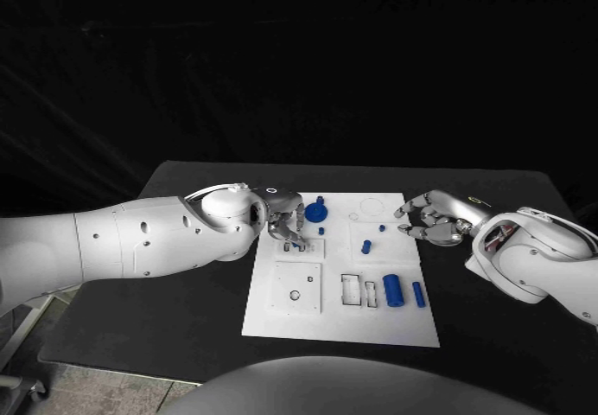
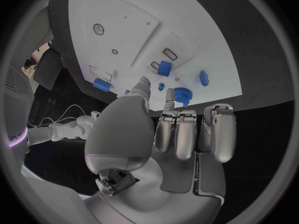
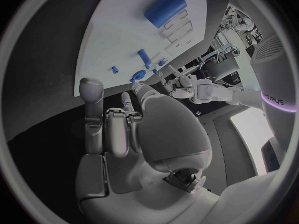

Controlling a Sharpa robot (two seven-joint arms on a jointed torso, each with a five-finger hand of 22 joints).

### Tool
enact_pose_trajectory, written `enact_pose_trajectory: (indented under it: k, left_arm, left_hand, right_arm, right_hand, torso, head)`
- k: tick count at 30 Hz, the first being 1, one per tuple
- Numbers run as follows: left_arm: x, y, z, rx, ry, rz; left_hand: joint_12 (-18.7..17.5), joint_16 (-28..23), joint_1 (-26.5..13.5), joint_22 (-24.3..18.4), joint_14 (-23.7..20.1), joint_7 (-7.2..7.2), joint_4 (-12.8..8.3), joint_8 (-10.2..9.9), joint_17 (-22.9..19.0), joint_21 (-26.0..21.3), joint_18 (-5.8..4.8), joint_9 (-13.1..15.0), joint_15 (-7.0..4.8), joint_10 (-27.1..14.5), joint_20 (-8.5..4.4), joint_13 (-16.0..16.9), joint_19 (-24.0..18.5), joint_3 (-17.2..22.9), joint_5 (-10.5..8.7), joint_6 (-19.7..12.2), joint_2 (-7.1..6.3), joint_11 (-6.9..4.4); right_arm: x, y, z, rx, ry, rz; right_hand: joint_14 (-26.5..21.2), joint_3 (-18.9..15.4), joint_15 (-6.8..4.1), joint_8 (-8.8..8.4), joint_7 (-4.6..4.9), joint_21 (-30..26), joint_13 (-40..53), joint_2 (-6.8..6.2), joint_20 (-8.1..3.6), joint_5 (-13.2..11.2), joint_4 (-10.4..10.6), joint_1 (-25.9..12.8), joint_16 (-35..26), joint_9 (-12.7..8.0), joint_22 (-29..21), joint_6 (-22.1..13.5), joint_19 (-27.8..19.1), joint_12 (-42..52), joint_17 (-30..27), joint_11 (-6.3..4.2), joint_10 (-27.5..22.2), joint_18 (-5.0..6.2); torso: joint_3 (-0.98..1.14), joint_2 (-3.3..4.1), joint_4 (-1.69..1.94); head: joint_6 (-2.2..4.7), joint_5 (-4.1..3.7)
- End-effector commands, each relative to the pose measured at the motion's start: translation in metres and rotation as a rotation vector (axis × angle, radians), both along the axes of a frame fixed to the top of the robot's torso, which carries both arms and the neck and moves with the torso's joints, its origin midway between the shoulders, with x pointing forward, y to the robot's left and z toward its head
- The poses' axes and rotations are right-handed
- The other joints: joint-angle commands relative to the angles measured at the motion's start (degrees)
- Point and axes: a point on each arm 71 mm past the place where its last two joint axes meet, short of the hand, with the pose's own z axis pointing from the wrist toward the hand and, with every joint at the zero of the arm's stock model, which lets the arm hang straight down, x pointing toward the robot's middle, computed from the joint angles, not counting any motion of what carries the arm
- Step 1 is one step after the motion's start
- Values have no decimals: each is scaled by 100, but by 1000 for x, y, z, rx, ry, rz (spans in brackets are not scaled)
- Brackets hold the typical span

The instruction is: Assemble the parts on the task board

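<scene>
1. We see the white task board lying in the middle of the black surface, with both hands working at its far half, which we judge is where the next part is to be seated

2. Our left hand reaches down with its fingertips above a small raised block of the board; we cannot tell from any view whether it holds a part there or not

3. Our right hand hovers at the board's far right edge with fingers curled inward; nothing shows in it, so we judge it closed on nothing and waiting its turn

4. The loose parts lie along the near right of the board: a large blue cylinder and, just beside it, a slim blue bar, probably staged there for later steps. A small blue peg stands near the board's middle

5. The head view shows the left fingertips; the left wrist view looks past them and shows a blue gear close to one fingertip

6. The right wrist view adds the left hand working across the board, and the large cylinder from its far side
</scene>
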Motion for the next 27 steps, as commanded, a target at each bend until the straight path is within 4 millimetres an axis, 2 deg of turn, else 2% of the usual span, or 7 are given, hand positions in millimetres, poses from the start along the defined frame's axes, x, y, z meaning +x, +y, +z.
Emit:
enact_pose_trajectory:
  k: [1,27]
  left_arm:
    - [0,-1,-3,68,5,11]
    - [0,-11,-20,100,59,3]
  left_hand:
    - [-10,14,-54,1343,595,26,36,-4,1509,-43,-12,8,29,599,46,1501,204,0,-23,22,18,29]
    - [-10,14,161,1336,595,9,-40,63,1509,-64,-5,102,50,599,84,1501,189,99,51,156,184,43]
  right_arm:
    - [-1,1,0,3,-3,7]
    - [-1,0,-1,-1,3,7]
  right_hand:
    - [356,24,21,-20,11,-29,1260,-14,1,-20,8,-10,-14,-9,0,46,-30,-13,159,37,401,-33]
    - [355,58,21,-26,12,-40,1256,-21,1,37,-19,4,-14,-24,6,43,-27,-16,154,35,398,-32]
  torso:
    - [5,-1,-5]
    - [7,-4,4]
  head:
    - [1,19]
    - [1,4]
